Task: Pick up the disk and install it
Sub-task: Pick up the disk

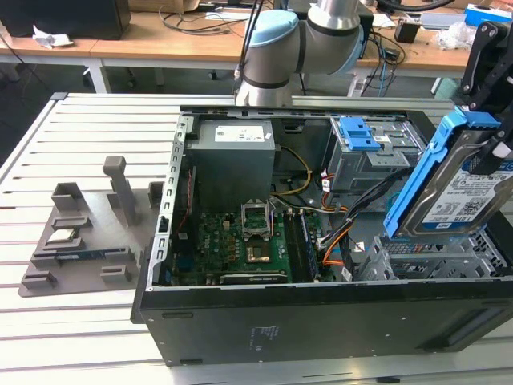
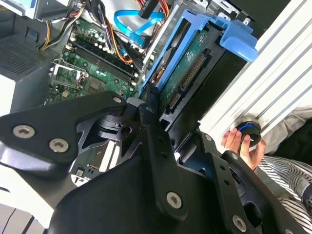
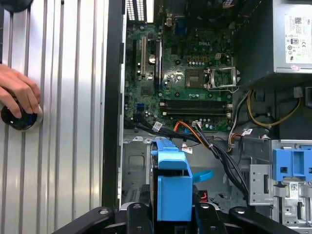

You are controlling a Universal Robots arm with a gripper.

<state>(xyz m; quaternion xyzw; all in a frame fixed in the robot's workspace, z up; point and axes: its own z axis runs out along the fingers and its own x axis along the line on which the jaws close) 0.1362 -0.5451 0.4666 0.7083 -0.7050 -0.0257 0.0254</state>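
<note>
Our hand (image 3: 173, 215) is clamped on the blue bracket (image 1: 449, 132) that wraps the disk (image 1: 453, 188), so we hold the drive clear of the tabletop (image 1: 80, 128). The disk hangs tilted at the exterior view's right end of the open computer case (image 1: 264, 321), label facing out, with its lower edge just over the grey drive bay (image 1: 437, 261). We cannot tell whether it touches the bay frame.

Going from the exterior view's left, a grey fixture tray (image 1: 80, 265) lies on the slatted tabletop with a small square chip (image 1: 62, 237) in it, well apart from our load. Next comes the case, with the motherboard (image 1: 232, 241) on its floor and the power supply (image 1: 232, 160) behind that. Further right stands the metal cage (image 1: 365, 160) with its blue latch (image 1: 358, 132). A bundle of cables (image 1: 341, 237) runs between the board and the bay, close beside the disk's lower corner.

We judge the step in hand to be bringing the disk to its bay. To do it well, we should keep the grip square on the bracket, keep the drive's edges parallel to the bay rails, and keep that low corner off the cables.

In both wrist views a person's fingers (image 3: 19, 90) rest on a round black knob (image 3: 20, 121) on the tabletop beside the case, so slow travel seems wise.
</note>
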